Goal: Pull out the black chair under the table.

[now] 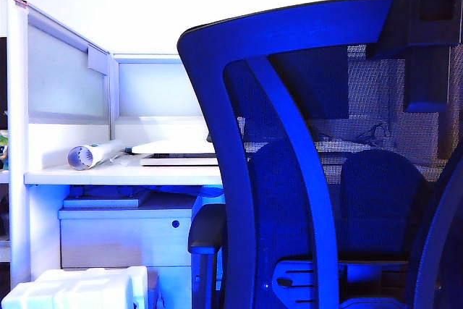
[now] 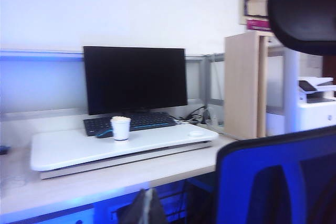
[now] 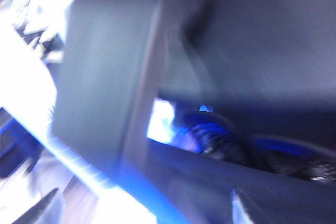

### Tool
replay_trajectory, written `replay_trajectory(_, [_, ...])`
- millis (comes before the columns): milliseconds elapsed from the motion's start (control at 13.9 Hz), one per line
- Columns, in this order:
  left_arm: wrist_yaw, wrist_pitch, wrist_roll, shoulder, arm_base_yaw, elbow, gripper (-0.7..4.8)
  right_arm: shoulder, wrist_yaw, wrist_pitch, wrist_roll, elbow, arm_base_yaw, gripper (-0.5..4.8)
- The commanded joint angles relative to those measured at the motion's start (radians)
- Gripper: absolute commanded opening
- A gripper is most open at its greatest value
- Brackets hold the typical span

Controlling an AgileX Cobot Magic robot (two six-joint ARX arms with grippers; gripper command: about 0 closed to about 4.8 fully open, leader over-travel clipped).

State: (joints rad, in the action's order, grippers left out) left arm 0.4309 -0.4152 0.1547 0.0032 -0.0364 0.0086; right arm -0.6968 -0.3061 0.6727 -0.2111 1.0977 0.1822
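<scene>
The right claw (image 3: 142,205) stands apart, blurred, close against the black chair (image 1: 289,164), which sits clear of the white surface (image 1: 123,175), and the approach seems underway; the left claw (image 2: 144,208) cannot be judged.

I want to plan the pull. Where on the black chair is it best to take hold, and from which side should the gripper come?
Probably the top bar of the black chair, reached from behind, the exterior camera's side. Its back faces that camera; the bar is a solid curved rim, while the mesh below gives nothing to clamp. The right gripper is close against dark chair parts in its blurred view; the left gripper hangs apart, facing the table.
</scene>
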Motion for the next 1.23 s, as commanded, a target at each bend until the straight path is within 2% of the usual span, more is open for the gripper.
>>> replay_trajectory(72, [-0.067,-0.009,-0.014,0.0,0.002,0.0,-0.05,0.291,0.209,-0.063,-0.005,-0.201,0.0,4.08])
replay_trajectory(217, [-0.14,0.018,-0.053,0.0,0.002,0.0,-0.05,0.457,0.291,-0.071,-0.004,-0.298,0.0,3.87])
replay_trajectory(289, [-0.185,0.06,-0.076,0.0,0.002,0.0,-0.05,0.528,0.308,-0.072,0.002,-0.344,-0.001,3.5])
replay_trajectory(361, [-0.208,0.089,-0.093,0.0,0.002,0.0,-0.05,0.564,0.308,-0.071,0.002,-0.37,-0.001,3.44])
replay_trajectory(722, [-0.237,0.329,-0.212,0.0,0.002,0.0,-0.05,0.649,0.307,-0.019,0.003,-0.499,-0.002,3.32])
replay_trajectory(866, [-0.276,0.395,-0.211,0.0,0.002,0.0,-0.05,0.649,0.308,-0.053,0.01,-0.56,-0.002,3.31])
replay_trajectory(1011, [-0.337,0.459,-0.211,0.0,0.002,-0.001,-0.05,0.649,0.307,-0.151,0.014,-0.635,-0.002,3.11])
replay_trajectory(1227, [-0.349,0.47,-0.211,0.0,0.002,-0.002,-0.05,0.649,0.333,-0.273,0.043,-0.738,-0.002,2.6])
